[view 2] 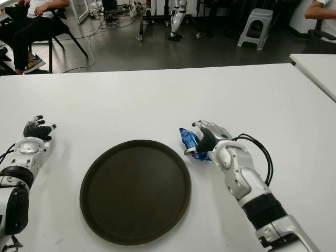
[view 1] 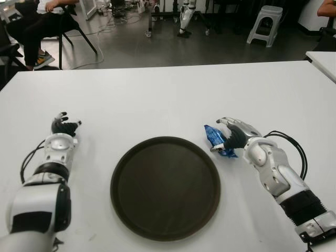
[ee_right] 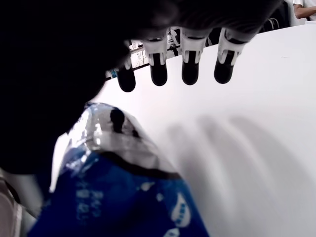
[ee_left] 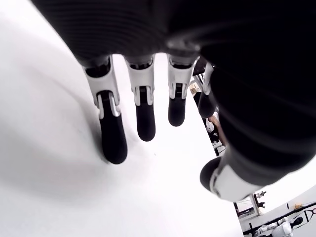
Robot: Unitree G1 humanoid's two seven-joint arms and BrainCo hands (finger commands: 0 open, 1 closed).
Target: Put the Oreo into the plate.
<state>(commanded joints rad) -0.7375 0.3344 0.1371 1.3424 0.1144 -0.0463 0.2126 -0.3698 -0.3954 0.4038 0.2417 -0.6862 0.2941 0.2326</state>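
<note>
Beside the plate [view 1: 165, 188], right robot hand [view 1: 234, 135] half-covers the Oreo [view 1: 215, 137].

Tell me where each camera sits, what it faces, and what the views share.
Left eye view: head, looking down at the table; both arms, plate, Oreo packet.
Right eye view: same head, slightly offset; same scene.
Left wrist view: left wrist, facing its open left hand over bare table.
Right wrist view: right wrist, facing the right hand, fingers spread above the packet, not closed on it.
Shared: the packet shows in both eye views and the right wrist view.
</note>
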